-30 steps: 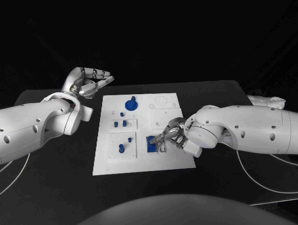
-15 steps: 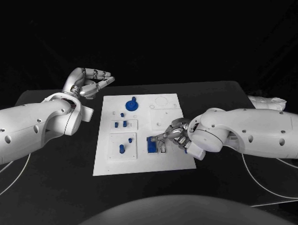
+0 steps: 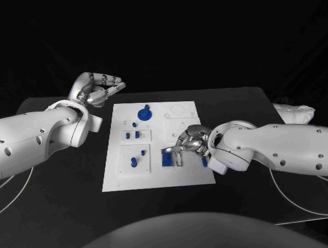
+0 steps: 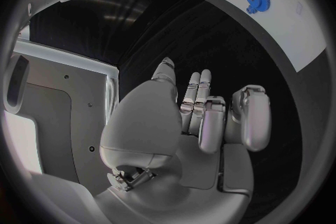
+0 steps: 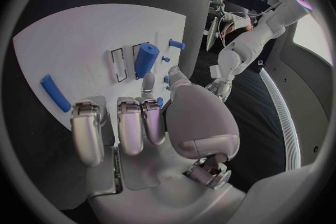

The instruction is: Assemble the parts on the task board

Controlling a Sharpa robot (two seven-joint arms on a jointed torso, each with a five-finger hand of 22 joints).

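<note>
I am holding my right hand [image 3: 187,144] low over the near right part of the task board [image 3: 186,175], one fingertip at the far edge of the blue block [image 3: 167,158] that is sitting in the board there. I cannot tell whether it is actually pressing the block or only resting against it, since the knuckles are hiding the contact. My left hand [image 3: 98,89] is hanging off the board's far left corner over the table [image 3: 238,98], curled in on nothing.

The risk I am watching is a skewed push: if the fingers are pressing the block off centre, it could tip in its seat and jam, or the thin board could slide on the table with nothing bracing it. The small blue pegs [image 3: 133,136] and the blue gear [image 3: 144,113] are lying well clear of this hand.

Compared with a second ago, my right hand has turned and risen a little; the left hand is barely shifting.
</note>
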